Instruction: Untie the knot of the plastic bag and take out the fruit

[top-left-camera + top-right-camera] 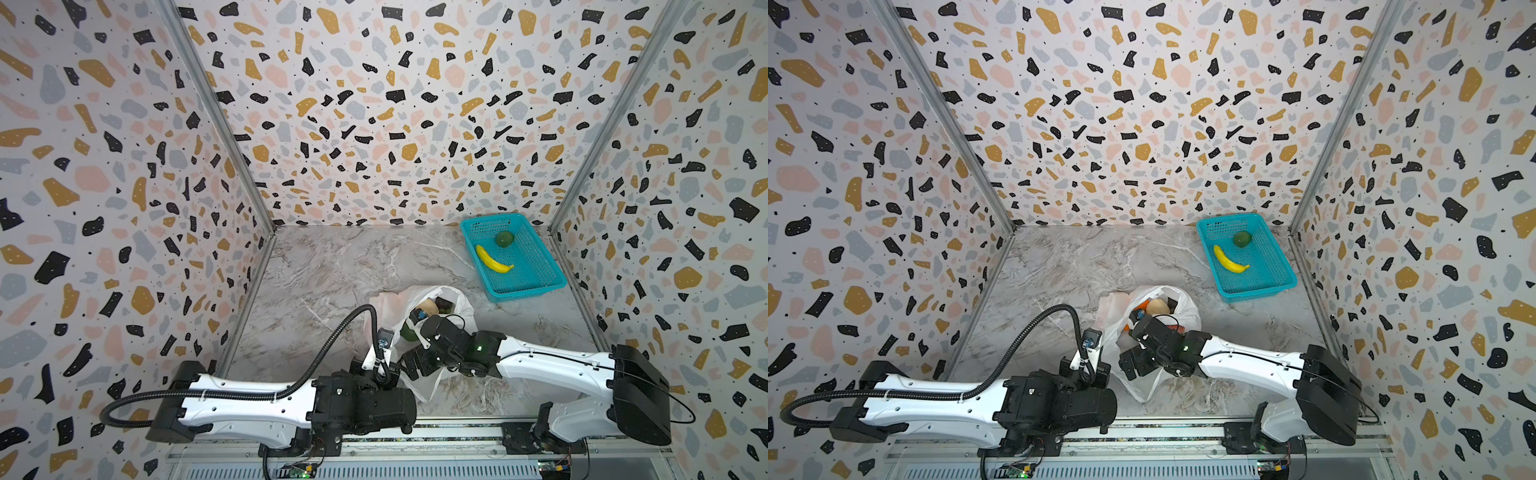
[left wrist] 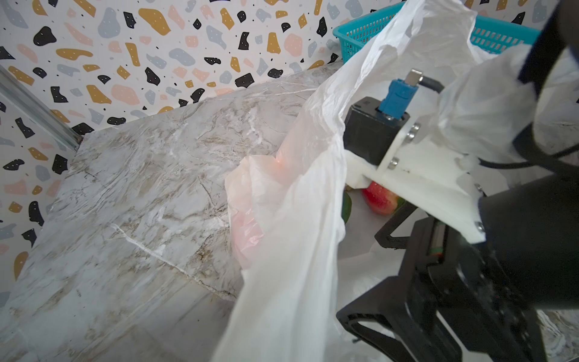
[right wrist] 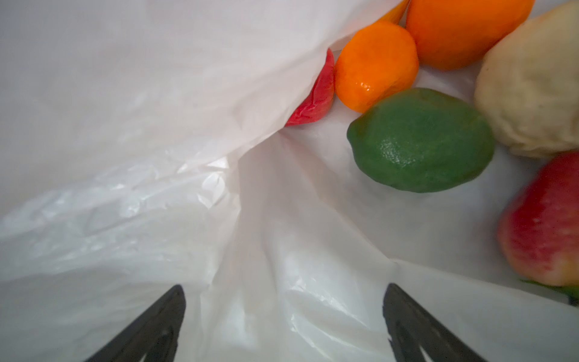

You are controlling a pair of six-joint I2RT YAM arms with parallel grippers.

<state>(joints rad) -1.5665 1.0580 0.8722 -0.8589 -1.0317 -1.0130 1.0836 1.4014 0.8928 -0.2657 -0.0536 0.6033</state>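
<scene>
At the near left, the left end effector point(image 1: 380, 353) is closed; from the taut film running toward its wrist camera I judge that it pinches the rim of the plastic bag point(image 1: 459, 301); its fingers are hidden, so the hold cannot be checked; should that thin, slick film slip, the mouth would sag onto the fruit point(image 1: 1156, 308) and the other arm.

The bag lies mid-bench point(image 1: 324, 270), mouth gaping, no knot to be seen; clustered inside are a small orange point(image 3: 376, 65), a larger orange point(image 3: 463, 28), a dark green oval point(image 3: 419, 141), a knobbly beige ball point(image 3: 532, 87) and a red-and-pink piece point(image 3: 545, 225).

Just right of centre, the right end effector point(image 3: 283, 286) is inside the bag, spread wide and holding nothing; only wrinkled film lies between its fingers; closing here would gather plastic, and a lift would drag the whole bag; a glancing pinch could squirt a smooth round fruit away; the two wrists are close and could knock.

At the far right, the teal basket point(image 1: 528, 291) holds a banana point(image 1: 492, 259) and a green ball point(image 1: 504, 239).
</scene>
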